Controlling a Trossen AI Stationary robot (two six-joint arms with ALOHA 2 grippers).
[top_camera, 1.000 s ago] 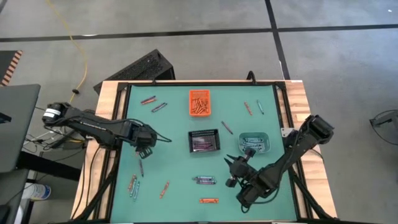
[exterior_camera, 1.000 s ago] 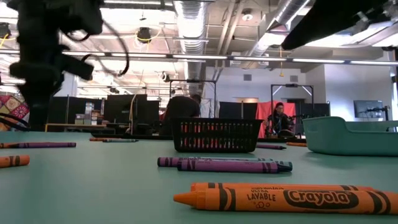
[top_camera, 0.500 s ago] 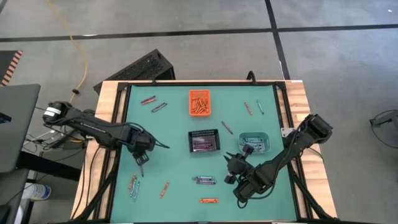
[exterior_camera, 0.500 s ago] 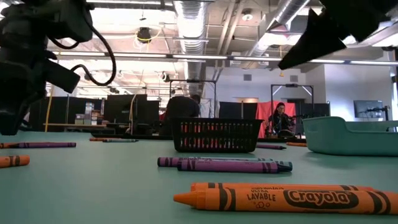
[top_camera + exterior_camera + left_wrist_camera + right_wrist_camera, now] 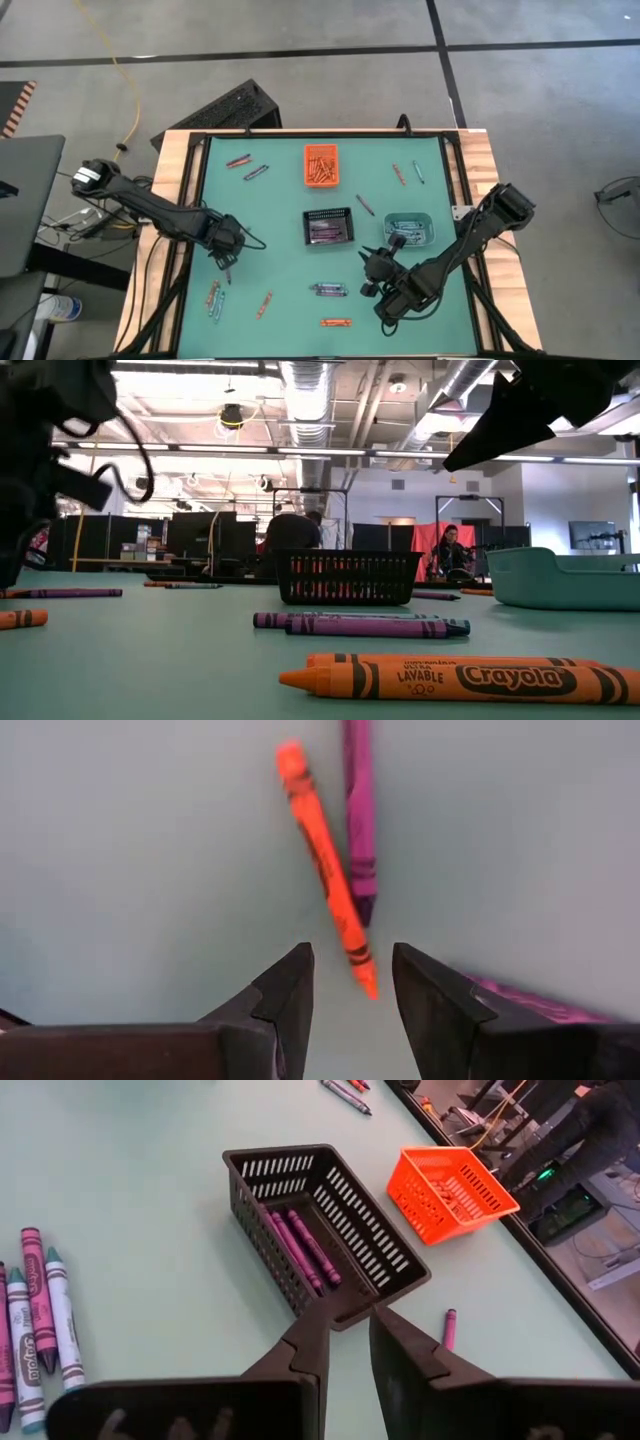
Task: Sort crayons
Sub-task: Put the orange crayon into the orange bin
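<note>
My left gripper (image 5: 225, 256) points down over the mat's left part, open. In the left wrist view (image 5: 350, 982) an orange crayon (image 5: 322, 860) and a purple crayon (image 5: 360, 815) lie side by side on the mat. The orange one's near tip (image 5: 366, 982) shows between my fingertips; I cannot tell whether they touch it. My right gripper (image 5: 374, 262) hangs slanted near the teal bin (image 5: 409, 230), with a narrow empty gap (image 5: 345, 1320). It faces the black mesh bin (image 5: 320, 1230), which holds purple crayons. More crayons lie scattered on the mat.
An orange bin (image 5: 320, 165) with orange crayons stands at the far middle. Loose crayons lie near the front edge (image 5: 336, 322), at centre front (image 5: 328, 289), at front left (image 5: 214, 296) and along the far side (image 5: 247, 166), (image 5: 408, 173). Black rails (image 5: 170, 240) frame the mat.
My left gripper has moved toward the table's near-left and come down closer to the mat, still pointing down and with its fingers as far apart as before. No crayon has moved.
</note>
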